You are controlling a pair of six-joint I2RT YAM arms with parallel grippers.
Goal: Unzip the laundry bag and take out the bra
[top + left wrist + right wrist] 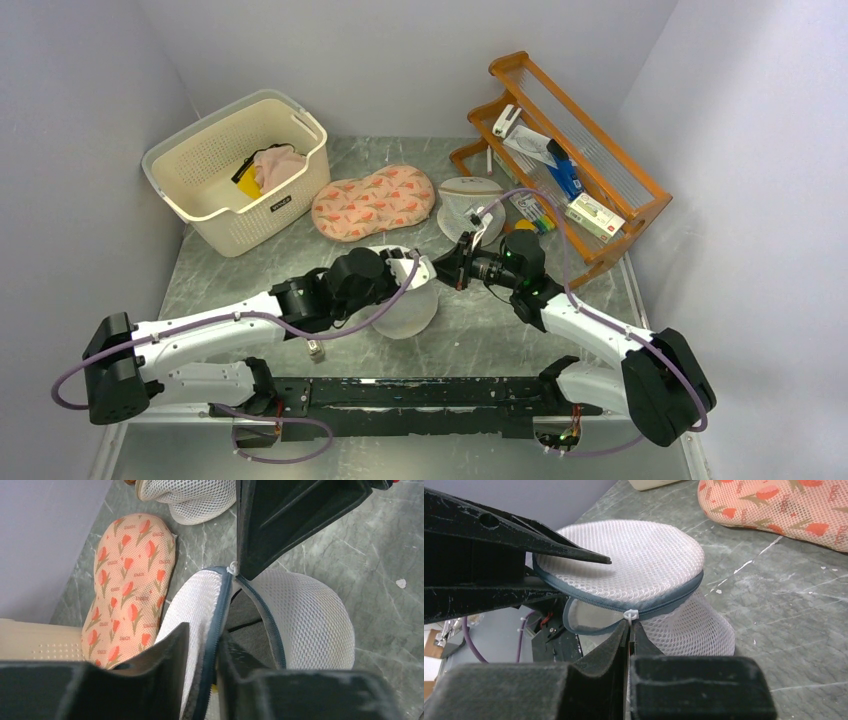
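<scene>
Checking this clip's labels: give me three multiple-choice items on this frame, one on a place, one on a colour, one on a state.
1. Where does the cream basket stand? A. far left of the table B. far right C. between the arms
2. What colour is the zip tape on the laundry bag? A. red B. grey-blue C. yellow
3. How is the zip? A. fully shut B. torn off C. partly open
Answers: 1 A, it sits by the left wall; 2 B, a grey-blue band rims the white mesh; 3 C, a gap shows beside the pull in the right gripper.
</scene>
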